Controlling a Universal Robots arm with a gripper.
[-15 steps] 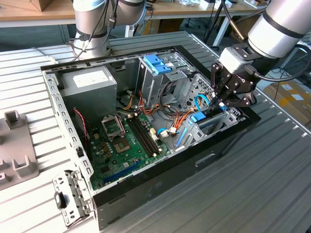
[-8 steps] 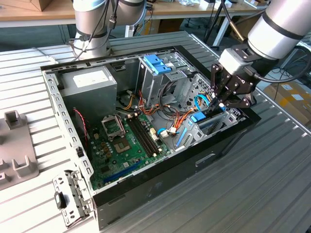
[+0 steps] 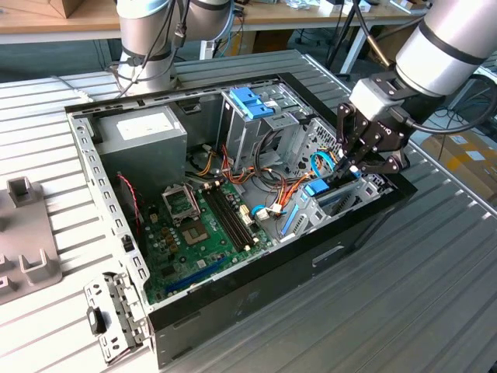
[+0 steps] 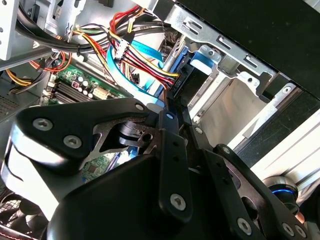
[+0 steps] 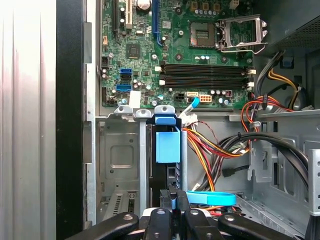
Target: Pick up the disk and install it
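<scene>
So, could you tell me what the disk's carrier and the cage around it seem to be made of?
The disk shows a bright blue carrier, uniform in colour and softly glossy with rounded moulded edges, so probably plastic. The drive bay around it is pale grey and matte, with stamped holes and folded edges, which looks like bare sheet metal. The gripper fingers are matte black with visible screws; whether metal or plastic is unclear.

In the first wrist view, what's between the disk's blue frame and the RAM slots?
In the first wrist view, between the disk and the RAM slots lie the bay's metal edge tabs and a strip of motherboard with small connectors.
</scene>
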